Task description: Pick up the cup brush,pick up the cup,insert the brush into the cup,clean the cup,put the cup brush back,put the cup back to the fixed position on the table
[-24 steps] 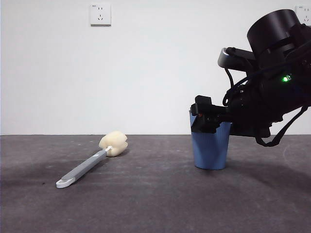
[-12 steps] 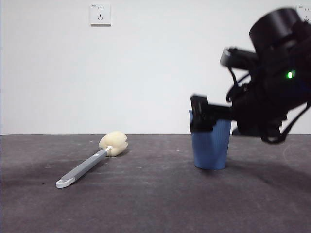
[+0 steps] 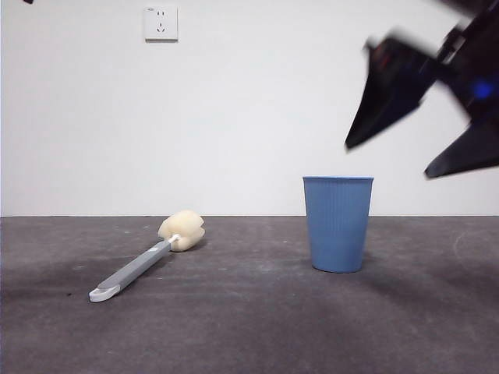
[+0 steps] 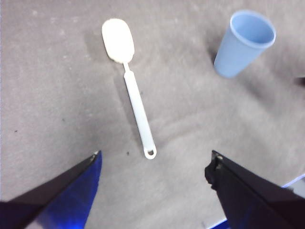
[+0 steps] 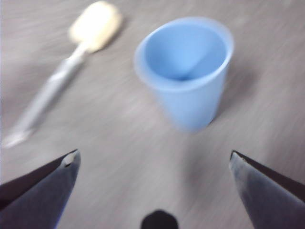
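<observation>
Cup (image 3: 337, 224) now standing upright and free on the table (image 3: 249, 327), right of centre, no longer clamped. Right gripper (image 3: 425, 132) pulled up and off to the upper right since a second ago, blurry, jaws wide apart, holding nothing. Cup brush (image 3: 144, 259) lying flat well left, unmoved. Left gripper (image 4: 155, 164) high above, spread open too.

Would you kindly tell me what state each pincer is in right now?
Left pincer: open, holding nothing, above the cup brush.
Right pincer: open, holding nothing, above the cup.
</observation>
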Motion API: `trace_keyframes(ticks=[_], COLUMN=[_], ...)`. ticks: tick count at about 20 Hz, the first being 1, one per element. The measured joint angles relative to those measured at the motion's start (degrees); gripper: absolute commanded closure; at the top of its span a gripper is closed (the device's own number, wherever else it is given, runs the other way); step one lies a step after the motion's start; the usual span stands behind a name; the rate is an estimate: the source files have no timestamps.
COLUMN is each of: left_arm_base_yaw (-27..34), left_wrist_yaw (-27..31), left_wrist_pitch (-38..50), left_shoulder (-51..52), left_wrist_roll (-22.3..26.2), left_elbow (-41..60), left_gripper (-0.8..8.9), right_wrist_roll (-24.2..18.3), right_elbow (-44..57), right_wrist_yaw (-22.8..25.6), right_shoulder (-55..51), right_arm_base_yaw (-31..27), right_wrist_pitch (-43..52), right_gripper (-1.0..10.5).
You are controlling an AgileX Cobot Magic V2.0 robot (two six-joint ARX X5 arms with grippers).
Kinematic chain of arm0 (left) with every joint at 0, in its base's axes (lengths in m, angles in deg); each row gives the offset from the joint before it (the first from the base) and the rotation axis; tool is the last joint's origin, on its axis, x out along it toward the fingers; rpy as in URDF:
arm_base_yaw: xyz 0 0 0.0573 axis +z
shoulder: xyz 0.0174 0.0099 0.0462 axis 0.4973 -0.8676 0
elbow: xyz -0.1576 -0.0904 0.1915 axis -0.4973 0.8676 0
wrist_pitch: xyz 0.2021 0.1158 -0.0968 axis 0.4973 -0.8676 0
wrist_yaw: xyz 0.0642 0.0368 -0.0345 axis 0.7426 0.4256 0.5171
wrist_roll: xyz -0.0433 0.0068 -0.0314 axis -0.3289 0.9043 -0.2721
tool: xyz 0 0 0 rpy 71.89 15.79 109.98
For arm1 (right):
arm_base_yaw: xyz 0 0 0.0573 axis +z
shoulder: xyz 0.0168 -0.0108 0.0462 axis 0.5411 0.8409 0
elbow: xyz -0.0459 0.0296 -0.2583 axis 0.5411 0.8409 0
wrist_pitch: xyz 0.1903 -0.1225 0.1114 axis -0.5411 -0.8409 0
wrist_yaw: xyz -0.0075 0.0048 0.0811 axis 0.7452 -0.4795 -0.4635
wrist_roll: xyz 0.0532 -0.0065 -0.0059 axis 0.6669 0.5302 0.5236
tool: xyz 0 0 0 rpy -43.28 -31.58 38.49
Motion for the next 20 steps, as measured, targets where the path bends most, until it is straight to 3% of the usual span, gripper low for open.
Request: trace_keyframes(ticks=[2, 4, 7, 8, 13, 20], left_arm_base_yaw=[0.0, 0.0, 0.0, 0.0, 0.0, 0.0], left_wrist_yaw=[0.0, 0.0, -0.2, -0.2, -0.2, -0.1], left_wrist_pitch=[-1.5, -3.3, -5.2, -5.7, -6.2, -5.6], left_shoulder=[0.0, 0.0, 0.0, 0.0, 0.0, 0.0], left_wrist_roll=[0.8, 1.9, 3.0, 3.2, 3.2, 3.2], left_elbow=[0.0, 0.0, 0.0, 0.0, 0.0, 0.0], left_gripper=[4.38, 4.51, 8.18, 8.20, 8.17, 8.17], right_wrist_roll=[1.7, 2.4, 3.1, 3.1, 3.1, 3.1], right_elbow=[-3.1, -7.3, -11.8, -12.2, -12.2, -12.2], right_wrist_yaw=[-4.9, -8.3, -10.6, -11.6, -11.7, -11.5], right_shoulder=[-6.9, -11.9, -15.6, -16.6, -17.7, -17.7], right_arm_base_yaw=[0.6, 1.2, 1.5, 1.5, 1.5, 1.5], right_wrist_pitch=[-9.8, -18.9, -28.1, -29.4, -35.1, -35.2], right_gripper=[3.9, 5.4, 9.1, 9.6, 9.5, 9.5])
